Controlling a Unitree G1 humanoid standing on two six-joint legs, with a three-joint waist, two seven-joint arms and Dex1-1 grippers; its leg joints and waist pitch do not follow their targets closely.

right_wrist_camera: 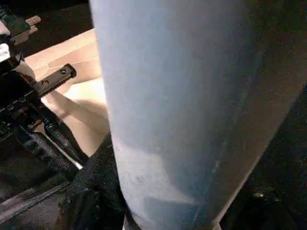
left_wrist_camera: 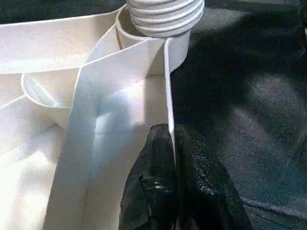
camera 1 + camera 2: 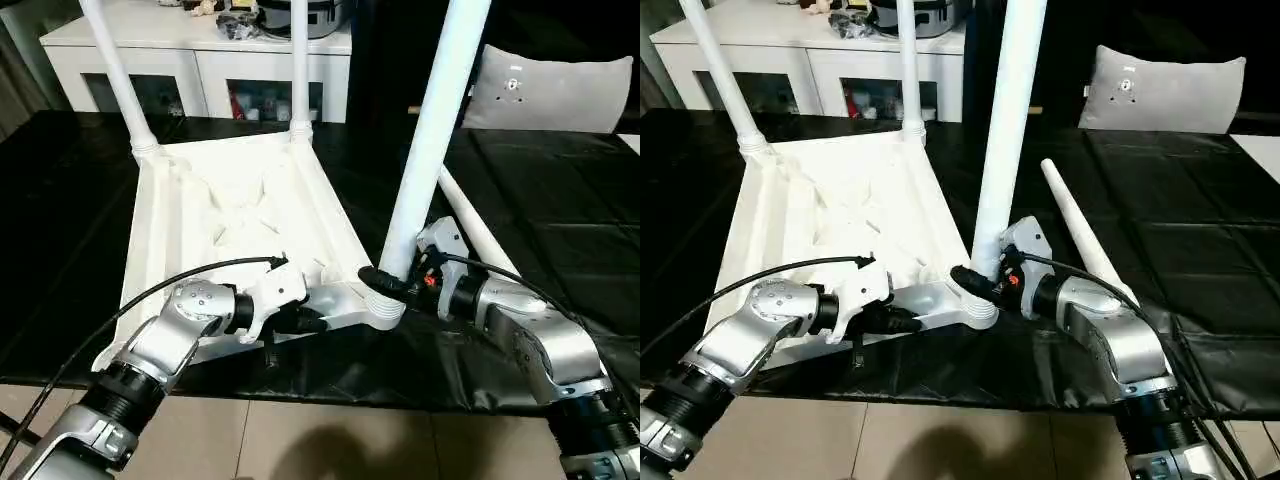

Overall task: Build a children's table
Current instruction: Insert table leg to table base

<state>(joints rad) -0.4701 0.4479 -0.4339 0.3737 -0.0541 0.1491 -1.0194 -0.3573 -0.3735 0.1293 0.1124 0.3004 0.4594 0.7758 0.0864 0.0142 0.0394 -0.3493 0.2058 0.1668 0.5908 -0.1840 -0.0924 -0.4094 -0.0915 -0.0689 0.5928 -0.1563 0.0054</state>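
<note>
The white tabletop [image 3: 240, 210] lies underside up on the black table. Two legs [image 3: 118, 75] [image 3: 299, 60] stand upright in its far corner sockets. A third leg [image 3: 430, 130] stands tilted at the near right corner, its ribbed base [image 2: 165, 17] at the socket. My right gripper [image 3: 385, 283] is shut around this leg just above the base. My left gripper [image 2: 173, 143] is shut on the tabletop's thin near rim, close to that corner. A fourth leg [image 3: 1080, 235] lies loose on the table behind my right arm.
A white cabinet [image 3: 200, 50] with glass doors stands behind the table. A grey pillow [image 3: 555, 90] rests at the back right. The black table cover [image 3: 560, 220] stretches out to the right, and the table's front edge runs just under my forearms.
</note>
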